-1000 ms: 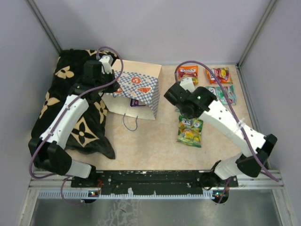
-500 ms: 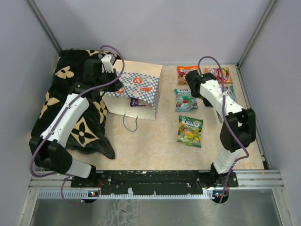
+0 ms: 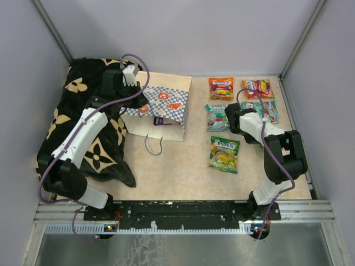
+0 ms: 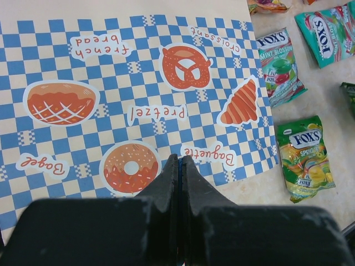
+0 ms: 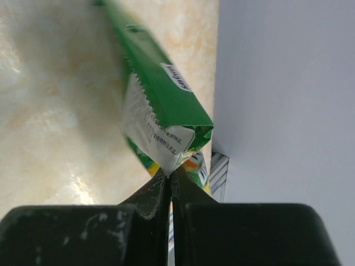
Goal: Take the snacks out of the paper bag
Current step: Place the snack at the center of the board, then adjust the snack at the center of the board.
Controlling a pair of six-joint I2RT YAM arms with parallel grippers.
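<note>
- My left gripper (image 4: 178, 165) has its two black fingers pressed flat together. A thin blue line shows in the seam, and I cannot tell whether paper or cord is caught there.
- Right at those tips, spreading from 9 to 2 o'clock, lies the cream paper bag (image 4: 138, 83) with a blue-and-white checkered band and orange pictures of pretzel, bagel and croissant.
- My right gripper (image 5: 169, 173) is closed too, its tips meeting on the corner of a green glossy packet (image 5: 161, 72) with a white printed back. The packet slants toward 11 o'clock, clear of the beige marbled tabletop (image 5: 55, 111).
- From overhead, the paper bag sits at 11 o'clock on the table, its left edge against the black cloth with cream flower shapes (image 3: 83, 127).
- The bag's mouth faces 6 o'clock. A purple packet (image 3: 161, 119) peeks from it, and a blue cord handle (image 3: 154, 145) loops out below.
- Out on the table, from 1 to 3 o'clock, lie an orange packet (image 3: 221, 88), a red-and-yellow packet (image 3: 258, 88), a mint-green packet (image 3: 217, 117) and a green-and-yellow packet (image 3: 224, 154).
- A teal packet (image 3: 270, 112) shows partly behind my right wrist. It is not the one I pinch.
</note>
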